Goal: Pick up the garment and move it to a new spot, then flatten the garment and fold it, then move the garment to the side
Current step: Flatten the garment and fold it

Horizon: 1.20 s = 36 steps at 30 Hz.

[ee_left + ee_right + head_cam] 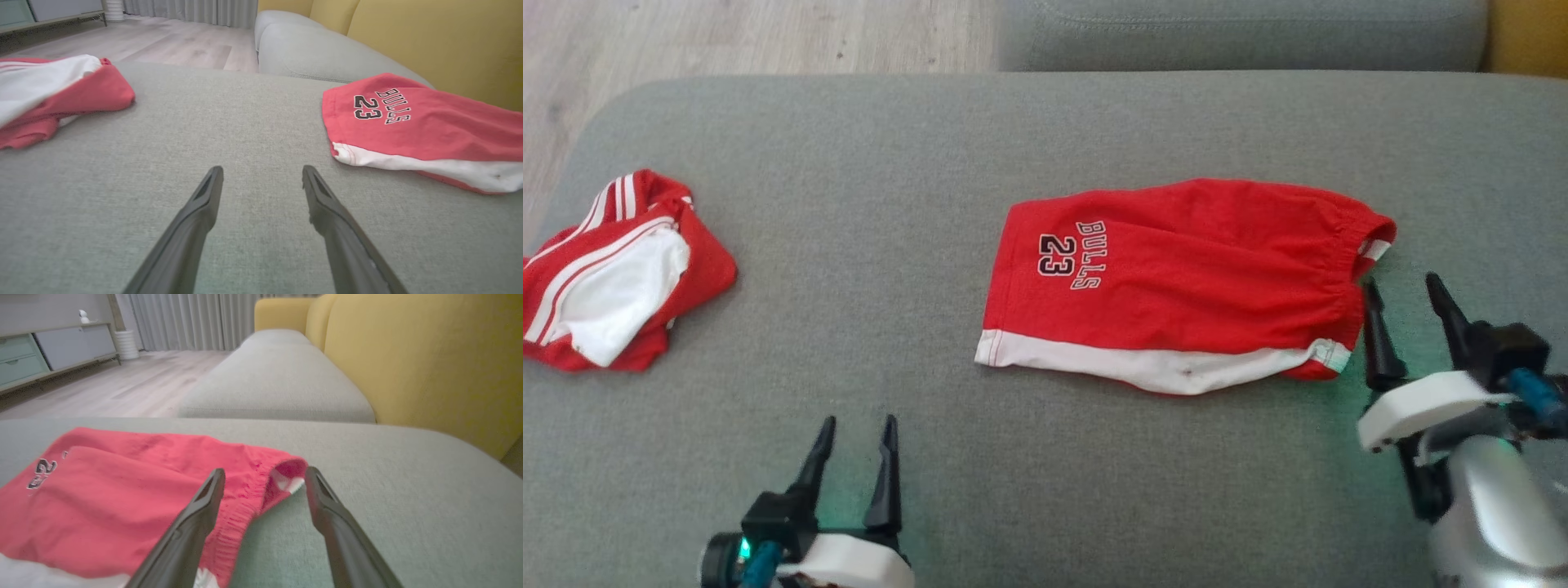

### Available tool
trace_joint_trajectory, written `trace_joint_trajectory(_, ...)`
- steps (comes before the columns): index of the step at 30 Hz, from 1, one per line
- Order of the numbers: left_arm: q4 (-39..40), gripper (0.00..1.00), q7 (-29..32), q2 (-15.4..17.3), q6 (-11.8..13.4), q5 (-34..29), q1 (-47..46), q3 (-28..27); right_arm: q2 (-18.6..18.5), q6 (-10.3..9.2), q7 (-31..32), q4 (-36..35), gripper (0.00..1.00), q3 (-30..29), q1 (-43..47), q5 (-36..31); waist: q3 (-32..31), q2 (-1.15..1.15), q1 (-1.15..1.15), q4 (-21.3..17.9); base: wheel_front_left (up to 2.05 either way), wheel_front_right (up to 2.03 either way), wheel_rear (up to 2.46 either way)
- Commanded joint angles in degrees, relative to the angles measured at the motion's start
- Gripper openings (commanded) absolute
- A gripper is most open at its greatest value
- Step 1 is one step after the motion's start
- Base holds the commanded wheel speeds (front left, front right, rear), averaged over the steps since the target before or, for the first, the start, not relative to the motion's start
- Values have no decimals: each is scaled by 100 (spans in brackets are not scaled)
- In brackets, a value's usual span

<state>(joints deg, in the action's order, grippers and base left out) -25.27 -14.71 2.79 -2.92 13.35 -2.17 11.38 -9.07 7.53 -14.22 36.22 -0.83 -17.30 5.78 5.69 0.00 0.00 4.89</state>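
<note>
A grey sofa seat (1045, 122) is the work surface, with wooden floor (727, 33) past its far edge and a yellow backrest (429, 355) off to one side.

The right end effector (1401, 282) has its two fingers spread apart and grips nothing. The elastic waistband (1347, 269) of the red "BULLS 23" shorts (1176, 286) lies just beside its inner finger. In the right wrist view the waistband's corner sits in the gap between the fingers, though I cannot tell whether any cloth touches them. From there the shorts stretch away toward the robot's left, lying flat and apparently doubled over leg on leg, with a white hem along the near edge.

The left end effector (859, 420) is also spread wide, above bare cushion. The shorts' leg end is ahead of it and to its right, and a second crumpled red and white garment (613, 273) lies well apart to its left.

The fold looks finished, so the step in hand seems to be the last one, shifting the shorts aside. That calls for closing on both layers at the waistband. The left end effector would probably need to take the hem end so the fold stays together while it is carried.
</note>
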Motion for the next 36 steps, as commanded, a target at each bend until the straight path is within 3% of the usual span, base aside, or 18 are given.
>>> trace_joint_trajectory(1,216,100,-29,9,58,-137,-226,-262,142,-4,-76,-392,100,74,90,-211,-57,0,0,-44,0,0,0)
trace_joint_trajectory(8,469,100,-29,9,161,-674,-191,-530,504,-4,-77,-1016,100,83,582,-536,-222,0,0,-181,0,0,0)
trace_joint_trajectory(22,468,100,-29,9,188,-747,134,-536,617,-4,-77,-949,100,359,992,-316,-466,0,0,-302,0,0,0)
trace_joint_trajectory(36,-363,100,-29,9,-289,231,-1045,65,619,-4,-77,-1131,100,622,592,-228,276,0,0,-634,0,0,0)
